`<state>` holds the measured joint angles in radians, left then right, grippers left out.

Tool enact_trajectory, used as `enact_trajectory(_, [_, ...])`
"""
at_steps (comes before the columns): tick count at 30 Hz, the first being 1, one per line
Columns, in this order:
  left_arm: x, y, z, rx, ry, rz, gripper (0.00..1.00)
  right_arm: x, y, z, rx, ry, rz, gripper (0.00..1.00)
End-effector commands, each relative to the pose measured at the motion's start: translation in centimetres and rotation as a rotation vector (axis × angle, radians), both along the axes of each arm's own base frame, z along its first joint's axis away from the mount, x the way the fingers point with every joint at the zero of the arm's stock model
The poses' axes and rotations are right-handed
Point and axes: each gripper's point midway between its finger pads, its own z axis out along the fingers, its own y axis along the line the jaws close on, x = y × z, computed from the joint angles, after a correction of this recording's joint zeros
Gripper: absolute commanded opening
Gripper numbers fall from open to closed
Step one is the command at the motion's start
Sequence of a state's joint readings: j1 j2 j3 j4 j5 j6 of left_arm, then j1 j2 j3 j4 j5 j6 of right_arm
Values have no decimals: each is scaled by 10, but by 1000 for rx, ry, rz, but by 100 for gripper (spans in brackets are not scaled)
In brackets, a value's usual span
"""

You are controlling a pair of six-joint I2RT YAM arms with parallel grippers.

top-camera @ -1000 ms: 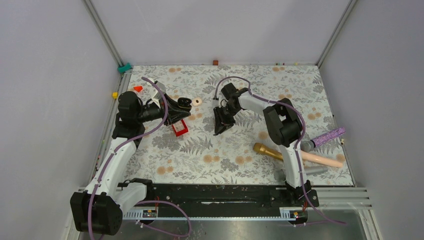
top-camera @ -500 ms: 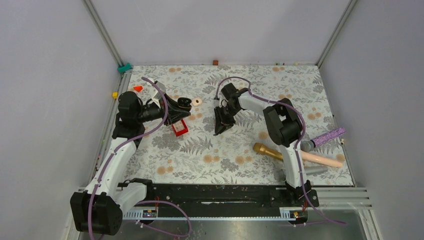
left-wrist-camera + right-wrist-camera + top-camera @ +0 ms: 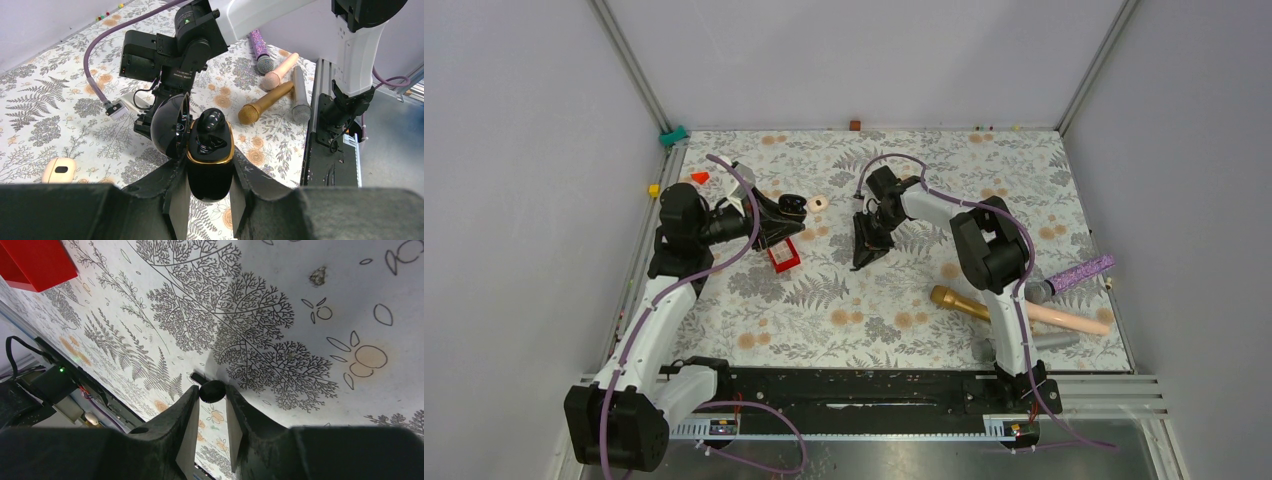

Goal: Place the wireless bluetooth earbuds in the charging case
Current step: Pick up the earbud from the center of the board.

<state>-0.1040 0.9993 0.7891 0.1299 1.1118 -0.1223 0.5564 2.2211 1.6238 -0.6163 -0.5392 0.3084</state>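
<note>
- Our left fingers (image 3: 170, 192) are clamped on the open charging case (image 3: 210, 167), held up just beyond the red box (image 3: 783, 256). One black earbud (image 3: 211, 120) sits inside.
- Our right fingers (image 3: 186, 430), barely parted, pinch a second black earbud (image 3: 212, 391) low at the bench (image 3: 310, 300), right of the box.
- We judge the carry is next: lift, cross to the case, line up with the free socket.
</note>
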Motion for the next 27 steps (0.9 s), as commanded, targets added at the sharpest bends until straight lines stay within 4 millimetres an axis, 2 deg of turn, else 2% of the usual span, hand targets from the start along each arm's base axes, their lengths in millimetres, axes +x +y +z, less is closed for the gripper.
enact_trajectory(1, [0,0,13,-3,-91,10,17,-1,0,1,-1,10,-22,30])
enact_trajectory(6, [0,1,13,-2,-91,14,17,3,6,25,58,-39,-6,28])
enact_trajectory(15, [3,1,6,-3,-66,24,17,19,8,94,147,-293,113,27])
enact_trajectory(22, [7,-5,-6,-3,-4,3,17,25,-16,158,127,-640,277,26])
enact_trajectory(27, [7,-16,-18,12,49,-32,17,16,-35,208,127,-877,350,26])
